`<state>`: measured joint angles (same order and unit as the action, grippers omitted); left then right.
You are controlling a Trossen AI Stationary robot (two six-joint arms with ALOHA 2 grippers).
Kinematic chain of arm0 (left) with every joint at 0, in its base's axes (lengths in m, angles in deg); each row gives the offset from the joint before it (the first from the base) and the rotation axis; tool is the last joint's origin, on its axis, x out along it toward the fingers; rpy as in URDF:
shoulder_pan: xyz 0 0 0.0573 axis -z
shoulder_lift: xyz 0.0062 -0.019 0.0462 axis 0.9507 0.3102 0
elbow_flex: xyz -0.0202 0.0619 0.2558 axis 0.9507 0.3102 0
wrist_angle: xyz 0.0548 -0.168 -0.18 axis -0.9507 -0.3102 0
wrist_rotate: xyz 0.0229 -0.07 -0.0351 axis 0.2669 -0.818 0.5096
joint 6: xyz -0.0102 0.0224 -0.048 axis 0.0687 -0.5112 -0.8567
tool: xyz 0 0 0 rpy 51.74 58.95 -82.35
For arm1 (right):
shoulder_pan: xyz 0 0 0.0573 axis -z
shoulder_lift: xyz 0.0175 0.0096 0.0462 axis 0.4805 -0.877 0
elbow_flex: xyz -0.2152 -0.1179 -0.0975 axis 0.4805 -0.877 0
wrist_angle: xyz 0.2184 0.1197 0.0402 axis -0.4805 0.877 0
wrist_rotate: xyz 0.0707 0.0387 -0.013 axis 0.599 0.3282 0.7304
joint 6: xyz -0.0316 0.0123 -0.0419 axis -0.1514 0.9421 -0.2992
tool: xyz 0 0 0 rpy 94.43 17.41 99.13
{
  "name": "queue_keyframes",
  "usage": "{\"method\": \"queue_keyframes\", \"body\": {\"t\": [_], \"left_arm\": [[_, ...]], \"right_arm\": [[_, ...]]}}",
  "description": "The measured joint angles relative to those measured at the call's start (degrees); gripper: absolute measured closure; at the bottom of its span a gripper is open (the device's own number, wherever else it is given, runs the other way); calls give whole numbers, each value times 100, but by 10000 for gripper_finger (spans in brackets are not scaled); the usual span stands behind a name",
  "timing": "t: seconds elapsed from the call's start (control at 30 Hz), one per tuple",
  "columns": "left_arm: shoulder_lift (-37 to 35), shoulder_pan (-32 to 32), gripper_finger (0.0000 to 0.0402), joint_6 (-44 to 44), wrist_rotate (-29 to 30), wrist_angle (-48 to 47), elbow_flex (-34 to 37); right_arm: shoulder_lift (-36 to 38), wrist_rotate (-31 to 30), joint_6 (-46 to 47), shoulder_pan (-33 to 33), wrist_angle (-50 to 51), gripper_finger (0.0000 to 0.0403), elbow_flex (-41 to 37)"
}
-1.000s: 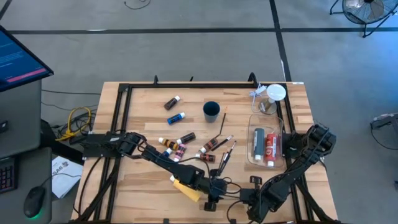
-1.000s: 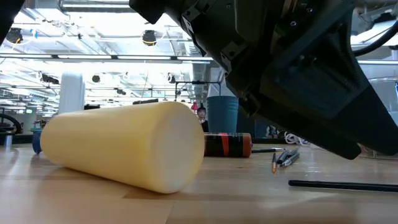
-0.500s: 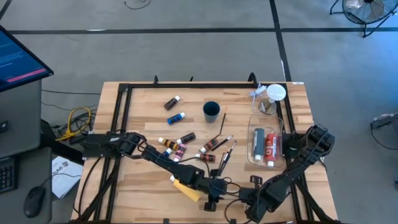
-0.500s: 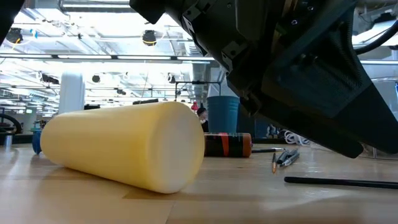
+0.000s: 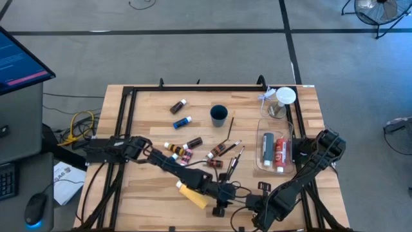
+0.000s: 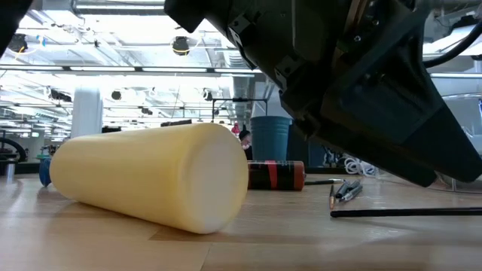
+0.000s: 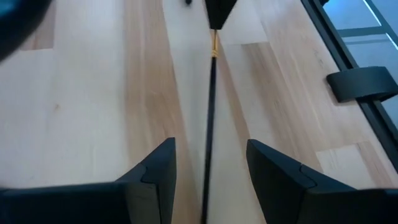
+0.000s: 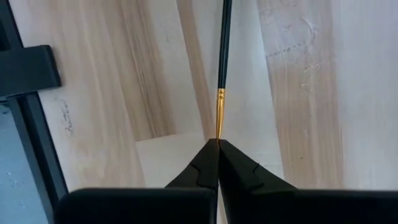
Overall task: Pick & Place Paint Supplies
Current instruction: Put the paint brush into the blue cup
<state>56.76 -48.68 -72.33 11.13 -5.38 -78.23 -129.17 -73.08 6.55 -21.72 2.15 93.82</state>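
Observation:
A thin black-handled brush (image 8: 224, 50) with a gold ferrule (image 8: 219, 112) runs between my two grippers near the table's front edge. My right gripper (image 8: 218, 144) (image 5: 252, 205) is shut on its bristle end. My left gripper (image 7: 210, 149) (image 5: 222, 198) is open, with one finger on each side of the brush handle (image 7: 209, 124) and clear of it. The big yellow bottle (image 5: 193, 195) (image 6: 151, 184) lies on its side just left of the left gripper. Small tubes (image 5: 182, 121) and more brushes (image 5: 225, 148) lie loose at mid-table. My right gripper pinches the brush's bristle end (image 8: 219, 134), just past the ferrule, between the tips of its two fingers. The fingers come steeply from above, roughly in line with the brush. The brush slants, with its held end raised and its handle end (image 6: 335, 216) low by the table.
A clear tray (image 5: 267, 164) with tubes in it stands at the right. A dark blue cup (image 5: 219, 115) and a clear jar with a white lid (image 5: 283, 98) stand farther back. A black frame (image 5: 193, 89) borders the tabletop. Bare wood lies around the front right.
My right gripper has risen a little, staying shut on the brush's bristle end. That end has come up off the table, so the brush now slants. Its handle end has slid a little toward the table's left.

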Motion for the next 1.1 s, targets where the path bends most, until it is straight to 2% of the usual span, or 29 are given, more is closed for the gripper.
{"method": "queue_keyframes", "body": {"t": [0.4, 0.87, 1.1], "left_arm": [[0, -80, 247, 239, -322, 61, 0], [255, -73, 247, 212, -439, 329, -2], [326, -84, 247, -83, -482, 410, -9]], "right_arm": [[18, -153, 0, 79, 587, 403, 401], [81, -151, 0, 212, 566, 403, 405], [81, -151, 1, 216, 560, 403, 407]]}}
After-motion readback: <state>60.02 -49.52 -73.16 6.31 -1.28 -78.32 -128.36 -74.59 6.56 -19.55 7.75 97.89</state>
